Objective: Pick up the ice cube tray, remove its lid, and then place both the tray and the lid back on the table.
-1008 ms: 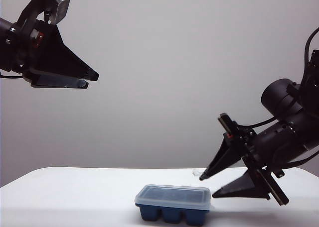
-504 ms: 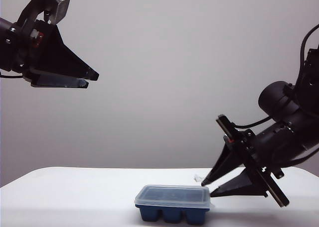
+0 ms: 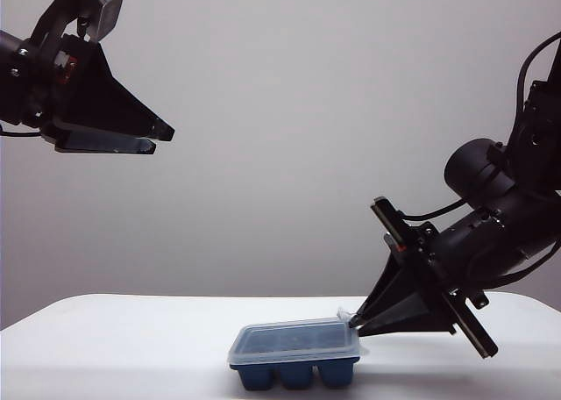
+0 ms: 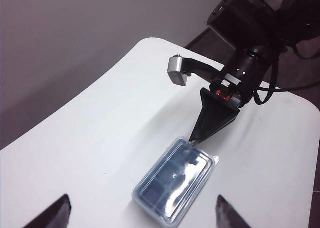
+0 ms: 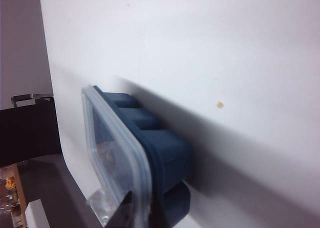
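While left gripper (image 3: 162,137) jaws wide aloft, right gripper (image 3: 354,324) jaws pinching lidded tray's short edge.

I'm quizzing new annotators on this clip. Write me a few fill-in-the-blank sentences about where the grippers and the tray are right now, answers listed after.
1. The lid sits on the dark ____ ice cube tray.
2. The right gripper has pinched the lidded tray's short ____.
3. The left gripper hangs high above the table, holding ____.

Missing words: blue; edge; nothing
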